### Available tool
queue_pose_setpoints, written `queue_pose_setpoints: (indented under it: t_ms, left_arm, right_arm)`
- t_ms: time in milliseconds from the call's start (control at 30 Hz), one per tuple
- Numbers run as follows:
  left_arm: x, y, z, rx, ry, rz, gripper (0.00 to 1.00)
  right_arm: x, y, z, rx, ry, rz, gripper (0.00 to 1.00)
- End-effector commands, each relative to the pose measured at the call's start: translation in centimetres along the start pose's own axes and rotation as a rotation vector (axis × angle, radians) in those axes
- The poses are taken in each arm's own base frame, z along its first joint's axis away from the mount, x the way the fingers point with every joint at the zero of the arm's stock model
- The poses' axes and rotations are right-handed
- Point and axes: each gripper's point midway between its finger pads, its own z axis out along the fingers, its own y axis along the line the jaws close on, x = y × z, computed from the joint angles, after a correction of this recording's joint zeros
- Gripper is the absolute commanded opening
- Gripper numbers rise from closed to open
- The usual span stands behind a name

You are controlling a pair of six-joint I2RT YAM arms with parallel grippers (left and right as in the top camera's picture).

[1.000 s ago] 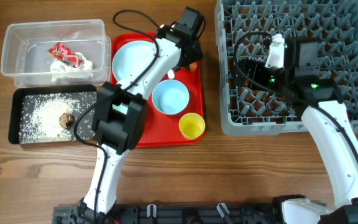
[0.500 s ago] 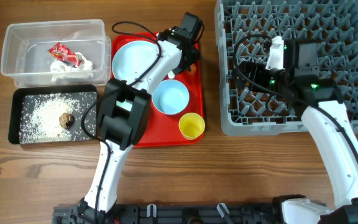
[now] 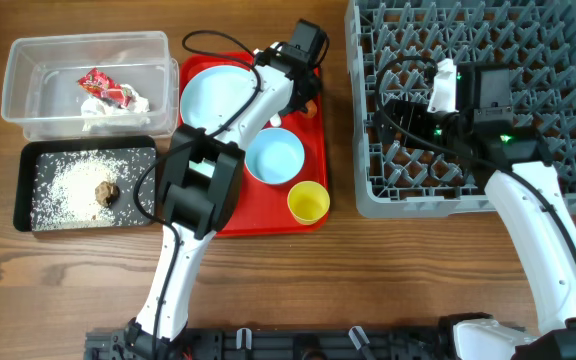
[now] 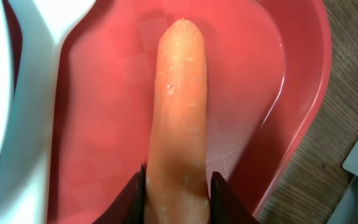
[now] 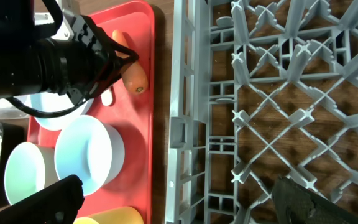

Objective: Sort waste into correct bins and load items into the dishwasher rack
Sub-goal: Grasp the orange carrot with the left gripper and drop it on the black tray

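I have the left gripper (image 4: pixel 179 190) clamped on the carrot (image 4: pixel 180 93) in the red tray's (image 4: pixel 272 93) far corner, ready for binning. The right gripper (image 5: pixel 179 199) hovers beside that tray, jaws apart and empty.

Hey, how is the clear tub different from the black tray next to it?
The clear tub is see-through and deeper; the black tray is opaque and shallower. The clear tub holds a red-and-white wrapper and crumpled tissue; the black tray holds scattered rice and a small brown lump. Both are rectangular and sit left of the red tray.
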Motion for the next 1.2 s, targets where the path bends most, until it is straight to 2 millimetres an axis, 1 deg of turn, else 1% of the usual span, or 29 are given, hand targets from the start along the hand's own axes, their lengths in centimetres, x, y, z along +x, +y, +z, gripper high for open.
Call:
queue_pose_setpoints:
  t_ms: [0,33,100,133,167,200,267,300,333,367,400,433,467,533,567,600,633,767,867,933,1000,1067,1133,1167]
  left_arm:
    - [-0.8,0.6,-0.3,-0.003,0.003,0.056,0.20]
    - [-1.4,0.3,-1.2,0.012,-0.009,0.061,0.21]
    - [-3.5,-0.7,-4.5,0.065,-0.055,0.108,0.22]
    - [-4.1,-1.0,-5.8,0.082,-0.071,0.124,0.22]
    - [-5.1,-1.4,-7.9,0.106,-0.096,0.143,0.22]
    - [-5.8,-1.6,-9.5,0.123,-0.115,0.154,0.23]
    - [-7.4,-1.5,-13.1,0.152,-0.156,0.171,0.24]
    - [-8.5,-0.9,-15.4,0.159,-0.181,0.172,0.24]
    - [-9.1,-0.5,-16.6,0.162,-0.193,0.170,0.24]
    - [-9.9,0.2,-18.4,0.162,-0.210,0.171,0.24]
    - [-10.9,1.5,-20.4,0.156,-0.226,0.159,0.24]
    - [-11.5,2.5,-21.5,0.147,-0.234,0.155,0.23]
    - [-12.3,4.0,-22.9,0.127,-0.244,0.150,0.23]
    - [-13.8,7.5,-24.9,0.064,-0.259,0.108,0.22]
    - [-14.6,9.7,-25.7,0.016,-0.269,0.074,0.22]
    - [-16.0,13.7,-27.0,-0.067,-0.281,0.011,0.22]
    - [-16.6,15.7,-27.5,-0.104,-0.282,-0.025,0.22]
    - [-18.1,25.5,-29.0,-0.257,-0.223,-0.228,0.22]
    - [-18.9,31.3,-28.7,-0.301,-0.181,-0.367,0.22]
    - [-18.5,34.9,-28.1,-0.344,-0.150,-0.452,0.22]
    - [-17.5,37.7,-27.2,-0.380,-0.107,-0.531,0.22]
    - [-15.7,40.0,-25.1,-0.387,-0.031,-0.589,0.22]
    - [-13.5,41.2,-22.4,-0.353,0.053,-0.640,0.20]
    - [-13.1,41.6,-21.7,-0.348,0.065,-0.649,0.20]
  right_arm:
    - [-0.7,-0.1,-0.4,0.018,-0.022,-0.031,1.00]
    - [-0.7,-0.1,-0.4,0.017,-0.022,-0.032,1.00]
    - [-0.7,-0.1,-0.4,0.017,-0.023,-0.032,1.00]
    - [-0.7,-0.1,-0.4,0.017,-0.023,-0.032,1.00]
    - [-0.7,-0.1,-0.4,0.017,-0.024,-0.033,1.00]
    - [-0.7,-0.1,-0.4,0.017,-0.024,-0.033,1.00]
    - [-0.7,-0.1,-0.4,0.017,-0.023,-0.032,1.00]
    - [-0.7,-0.1,-0.4,0.017,-0.023,-0.032,1.00]
    - [-0.7,-0.1,-0.4,0.017,-0.023,-0.032,1.00]
    - [-0.7,-0.1,-0.4,0.017,-0.023,-0.032,1.00]
    - [-0.7,-0.1,-0.4,0.017,-0.023,-0.032,1.00]
    - [-0.7,-0.1,-0.4,0.017,-0.023,-0.032,1.00]
    - [-0.7,-0.1,-0.4,0.017,-0.024,-0.032,1.00]
    - [-0.8,-0.1,-0.4,0.016,-0.026,-0.033,1.00]
    - [-0.8,-0.1,-0.4,0.016,-0.026,-0.033,1.00]
    - [-0.7,-0.1,-0.4,0.017,-0.024,-0.032,1.00]
    - [-0.7,-0.1,-0.4,0.017,-0.023,-0.032,1.00]
    - [-0.8,-0.1,-0.4,0.016,-0.027,-0.031,1.00]
    - [-0.9,-0.1,-0.4,0.015,-0.029,-0.031,1.00]
    - [-0.9,-0.1,-0.4,0.015,-0.030,-0.031,1.00]
    - [-0.9,-0.1,-0.4,0.014,-0.030,-0.025,1.00]
    - [-0.9,-0.1,-0.4,0.014,-0.030,-0.024,1.00]
    - [-0.8,-0.1,-0.4,0.015,-0.026,-0.023,1.00]
    - [-0.8,-0.1,-0.4,0.015,-0.026,-0.023,1.00]
